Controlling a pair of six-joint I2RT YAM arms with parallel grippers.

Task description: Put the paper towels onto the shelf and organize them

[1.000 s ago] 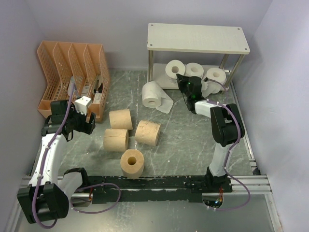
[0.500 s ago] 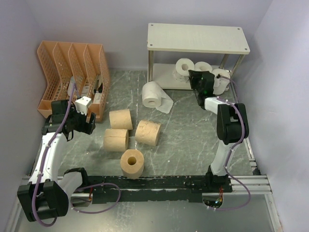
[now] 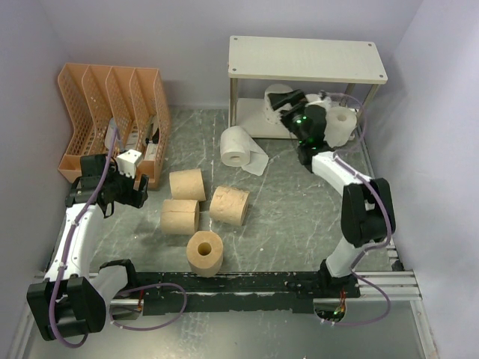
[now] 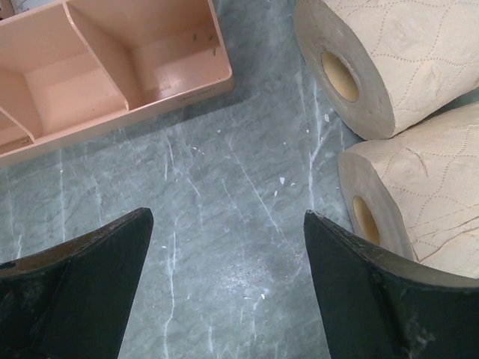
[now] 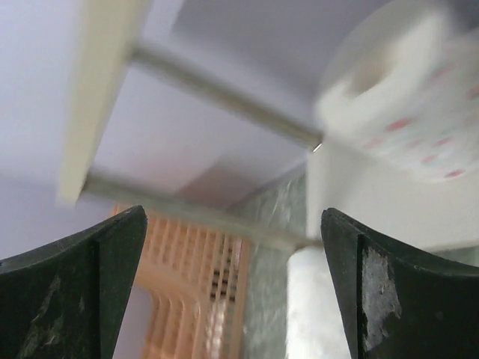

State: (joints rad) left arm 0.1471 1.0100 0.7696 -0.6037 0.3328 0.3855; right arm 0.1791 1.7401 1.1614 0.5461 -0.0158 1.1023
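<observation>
Four tan rolls (image 3: 187,185): clustered on the tabletop (image 3: 284,217), just right of the left tool.
Loose white roll (image 3: 237,146): on the tabletop in front of the shelf (image 3: 307,60), tail unwound.
Shelved white rolls (image 3: 342,124): three visible on the lower tier, the middle one partly behind the right tool.
Left tool (image 4: 227,217): spread, empty, over bare tabletop.
Right tool (image 5: 233,215): spread, empty, under the top board; speckled roll (image 5: 404,97) blurred nearby.

orange file organizer (image 3: 112,112), marbled grey table (image 3: 284,202)
</observation>
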